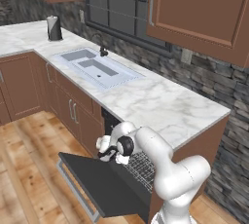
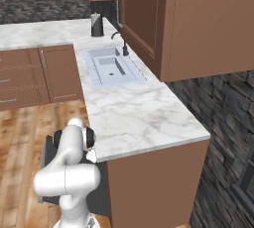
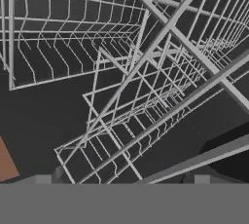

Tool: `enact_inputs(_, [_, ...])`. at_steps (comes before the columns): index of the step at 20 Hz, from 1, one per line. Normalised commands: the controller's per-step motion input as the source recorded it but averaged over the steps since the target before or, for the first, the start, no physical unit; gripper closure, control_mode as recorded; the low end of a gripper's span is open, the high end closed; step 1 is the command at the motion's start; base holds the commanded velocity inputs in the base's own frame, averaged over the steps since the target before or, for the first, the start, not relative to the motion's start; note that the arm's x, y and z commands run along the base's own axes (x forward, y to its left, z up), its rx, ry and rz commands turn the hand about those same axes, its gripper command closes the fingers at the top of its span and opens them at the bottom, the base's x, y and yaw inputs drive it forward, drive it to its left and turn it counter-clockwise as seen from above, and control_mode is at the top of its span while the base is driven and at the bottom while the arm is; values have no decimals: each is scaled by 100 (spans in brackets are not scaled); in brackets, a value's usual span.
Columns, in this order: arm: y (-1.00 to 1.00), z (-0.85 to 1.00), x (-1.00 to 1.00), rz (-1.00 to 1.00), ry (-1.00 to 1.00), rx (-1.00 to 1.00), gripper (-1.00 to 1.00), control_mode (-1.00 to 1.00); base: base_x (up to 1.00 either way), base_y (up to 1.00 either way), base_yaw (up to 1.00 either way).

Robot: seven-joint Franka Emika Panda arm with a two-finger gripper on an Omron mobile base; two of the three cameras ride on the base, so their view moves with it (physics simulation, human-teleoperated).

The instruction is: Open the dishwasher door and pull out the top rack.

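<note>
Right, the dishwasher door (image 1: 104, 184) slopes out partly open below the worktop (image 1: 160, 103), and the gripper (image 1: 111, 154) is up at the cavity mouth with the top rack (image 3: 146, 72) close ahead, its wire grid peeking beside the arm. It should prove light, stiff and free-rolling, so I'd hook the front rim wire. The jaws are open.

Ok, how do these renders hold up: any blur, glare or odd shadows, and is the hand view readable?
Left base view: soft and low in detail, no glare, the open dishwasher door evenly dark. Right base view: flat even light on the marble counter, no hard shadows. Hand view: very close to the top rack, its thin wires crossing at steep angles against black, hard to tell which tier is which; the end effector is open.
</note>
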Motion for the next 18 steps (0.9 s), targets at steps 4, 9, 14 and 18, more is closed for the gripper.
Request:
enact_inputs(4, [-16,-100,-48,0,-9,23,-100,-100,0,0,0])
enact_inputs(9, [2,-100,-93,0,-13,19,-100,-100,0,0,0])
enact_inputs(14, [18,-92,-100,0,-13,18,-100,-100,0,0,0])
enact_inputs(18, [57,-77,-100,0,-15,13,-100,-100,0,0,0])
